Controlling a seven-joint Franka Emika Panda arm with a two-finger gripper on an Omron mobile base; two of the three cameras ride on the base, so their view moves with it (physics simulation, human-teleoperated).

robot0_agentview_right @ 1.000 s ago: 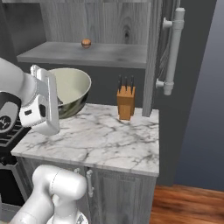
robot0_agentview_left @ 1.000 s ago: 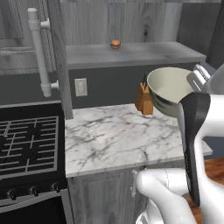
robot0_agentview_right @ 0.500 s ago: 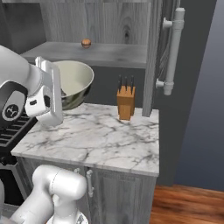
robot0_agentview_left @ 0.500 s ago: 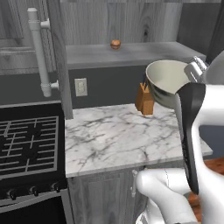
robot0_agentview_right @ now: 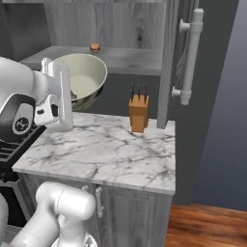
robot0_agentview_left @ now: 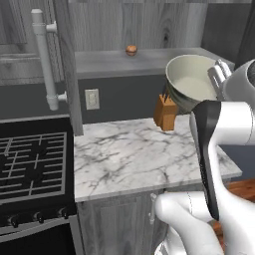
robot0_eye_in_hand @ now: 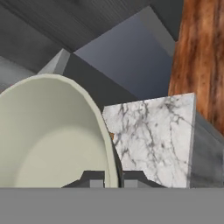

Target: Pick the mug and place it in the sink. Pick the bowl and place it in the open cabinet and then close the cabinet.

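The bowl [robot0_agentview_left: 191,82], large, dark grey outside and pale cream inside here, hangs tilted in the air in front of the cabinet's shelf [robot0_agentview_left: 114,63]. My gripper [robot0_agentview_left: 220,74] is shut on its rim at the right side. In the right base view the bowl [robot0_agentview_right: 84,77] is level with the shelf [robot0_agentview_right: 130,57], and the gripper [robot0_agentview_right: 72,95] pinches its near rim. In the hand view the bowl [robot0_eye_in_hand: 48,135] sits at the left, its rim between the fingertips of the gripper [robot0_eye_in_hand: 113,178]. The cabinet door [robot0_agentview_left: 64,60] stands open. The mug and the sink are out of view.
A small brown item [robot0_agentview_left: 131,50] lies at the back of the shelf. A wooden knife block [robot0_agentview_left: 166,113] stands on the marble counter [robot0_agentview_left: 129,159] under the bowl. The door's long bar handle [robot0_agentview_right: 190,58] juts out at the right. A black stove [robot0_agentview_left: 30,164] lies left.
The gripper has lifted the bowl higher, from just above the knife block up to the level of the cabinet shelf, and carried it a little toward the cabinet.
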